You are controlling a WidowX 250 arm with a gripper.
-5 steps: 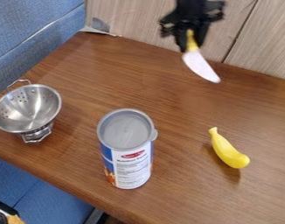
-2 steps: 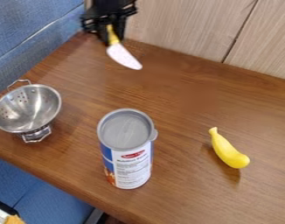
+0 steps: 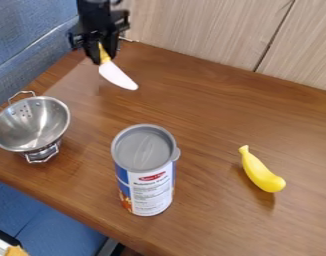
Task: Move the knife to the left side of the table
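The white-bladed, yellow-handled knife (image 3: 117, 76) slants down from the black end effector (image 3: 103, 57), which is clamped on its handle (image 3: 103, 52), beyond and right of the silver metal colander (image 3: 33, 125).

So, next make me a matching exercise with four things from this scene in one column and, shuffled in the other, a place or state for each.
Things:
1. Knife
2. Colander
3. Can
4. Toy banana

Places or states:
A. Lying toward the right of the view
B. Held by the gripper
C. Standing upright with a grey lid on
D. Silver, at the far left of the view

Pairs: 1-B, 2-D, 3-C, 4-A
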